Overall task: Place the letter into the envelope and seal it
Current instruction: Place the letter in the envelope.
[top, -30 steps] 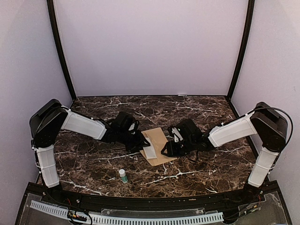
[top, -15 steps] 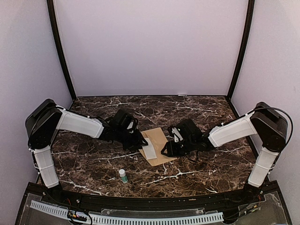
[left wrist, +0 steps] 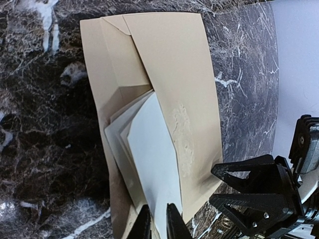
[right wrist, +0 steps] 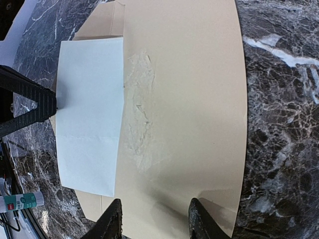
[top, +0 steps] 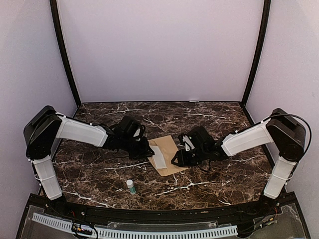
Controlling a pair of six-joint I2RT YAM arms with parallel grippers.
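Note:
The tan envelope lies flat on the dark marble table, its wide flap folded open. The white folded letter sits partly tucked into the envelope's mouth, its free end sticking out toward my left gripper. That gripper is shut on the letter's edge, which passes between its two fingers. My right gripper stands open, both fingertips resting on the envelope near its edge, beside the letter. In the top view the left gripper and right gripper flank the envelope.
A small glue stick with a green base stands on the table in front of the envelope, also visible as the glue stick at the lower left of the right wrist view. Pale walls close in the table at the back and both sides.
My left gripper has narrowed onto the letter's edge and moved a little to the left and up, the letter staying about where it was. The right arm has not moved.

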